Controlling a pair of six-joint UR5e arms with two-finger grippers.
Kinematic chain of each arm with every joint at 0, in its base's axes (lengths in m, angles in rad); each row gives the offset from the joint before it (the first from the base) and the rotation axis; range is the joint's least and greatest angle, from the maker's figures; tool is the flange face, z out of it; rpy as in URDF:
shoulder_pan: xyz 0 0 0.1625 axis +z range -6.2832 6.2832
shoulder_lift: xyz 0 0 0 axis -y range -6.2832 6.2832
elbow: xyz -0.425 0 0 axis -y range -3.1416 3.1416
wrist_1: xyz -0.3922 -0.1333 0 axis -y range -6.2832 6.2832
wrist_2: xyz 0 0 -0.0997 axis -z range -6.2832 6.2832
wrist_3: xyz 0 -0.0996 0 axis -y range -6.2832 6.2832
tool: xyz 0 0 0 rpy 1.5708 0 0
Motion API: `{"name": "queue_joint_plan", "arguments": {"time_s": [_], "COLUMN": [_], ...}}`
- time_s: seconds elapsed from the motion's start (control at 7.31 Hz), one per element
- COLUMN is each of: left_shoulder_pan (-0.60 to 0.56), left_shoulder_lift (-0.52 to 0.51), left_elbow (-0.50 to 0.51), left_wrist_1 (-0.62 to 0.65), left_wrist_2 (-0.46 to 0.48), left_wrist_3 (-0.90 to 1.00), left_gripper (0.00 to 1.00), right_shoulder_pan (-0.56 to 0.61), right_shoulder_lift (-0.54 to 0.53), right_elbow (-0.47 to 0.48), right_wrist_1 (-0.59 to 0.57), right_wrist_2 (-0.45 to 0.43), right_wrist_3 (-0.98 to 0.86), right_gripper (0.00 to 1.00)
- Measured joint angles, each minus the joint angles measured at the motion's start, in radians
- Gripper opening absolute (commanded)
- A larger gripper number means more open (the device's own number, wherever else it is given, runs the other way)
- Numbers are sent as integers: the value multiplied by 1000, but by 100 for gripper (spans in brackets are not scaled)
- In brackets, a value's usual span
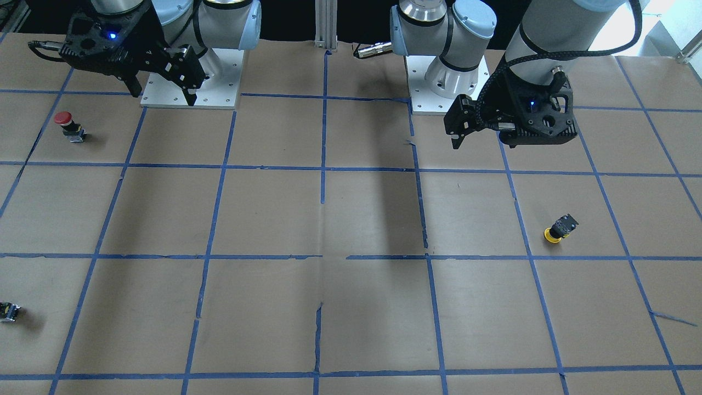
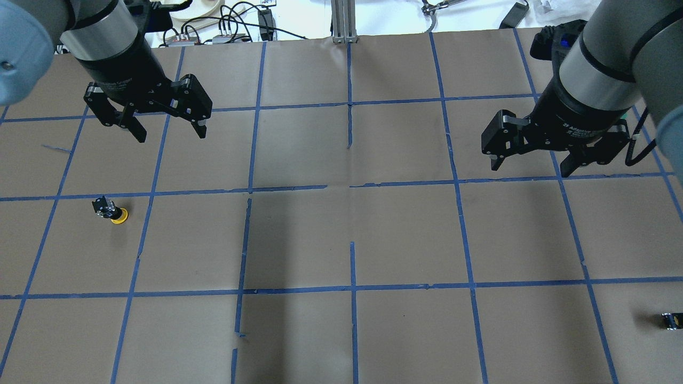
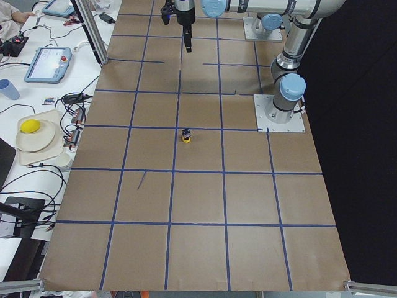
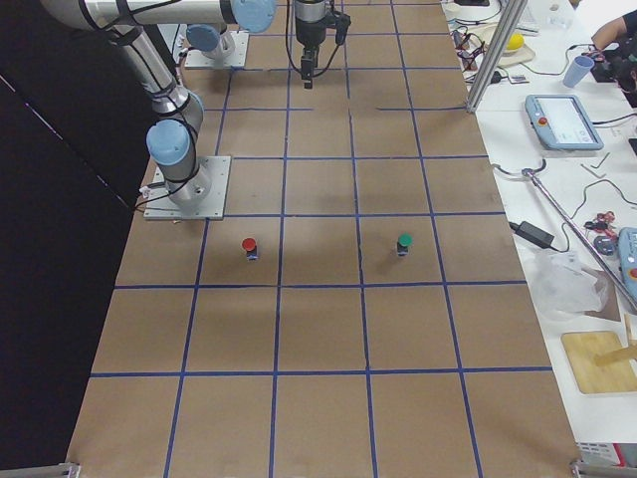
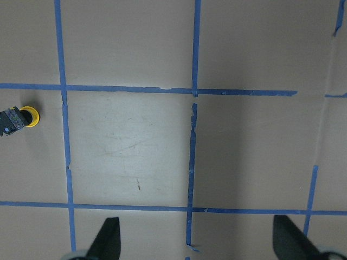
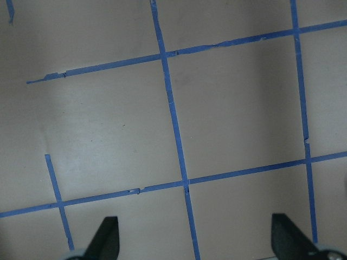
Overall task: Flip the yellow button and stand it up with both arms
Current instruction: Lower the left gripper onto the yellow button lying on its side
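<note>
The yellow button [image 2: 111, 211] lies tipped over on the brown paper at the left, with its yellow cap low and its black base raised. It also shows in the front view [image 1: 559, 227], the left side view [image 3: 186, 135] and at the left edge of the left wrist view [image 5: 19, 118]. My left gripper [image 2: 172, 133] is open and empty, and hovers above the table about one grid square beyond the button and to its right. My right gripper [image 2: 529, 166] is open and empty, and hovers over the far right half, well away from the button.
A red-capped button [image 1: 70, 127] stands near the right arm's base plate [image 1: 164, 101]. A green-capped button [image 4: 404, 243] stands further out. The red-capped button's black base shows at the right edge. Blue tape lines grid the paper.
</note>
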Motion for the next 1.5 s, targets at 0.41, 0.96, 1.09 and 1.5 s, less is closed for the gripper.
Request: {"name": "queue_joint_plan", "arguments": {"time_s": [0.41, 0.96, 1.09, 1.5], "left_shoulder_pan": [16, 178, 230, 349], "left_shoulder_lift": [-10, -127, -158, -186], "left_elbow": [-8, -40, -49, -171], "left_wrist_1": [8, 135, 168, 310], "left_wrist_2": [0, 3, 30, 157], "left_wrist_3": [17, 361, 478, 909], "left_gripper": [100, 100, 98, 96], "right_shoulder_pan": [0, 0, 0, 0], "right_shoulder_lift": [-2, 1, 2, 5], "right_elbow": [6, 7, 7, 9], "right_wrist_1": [-1, -3, -8, -17], "right_wrist_2": [0, -1, -10, -43], "right_wrist_3": [0, -1, -1, 2], "right_gripper": [100, 100, 100, 100]}}
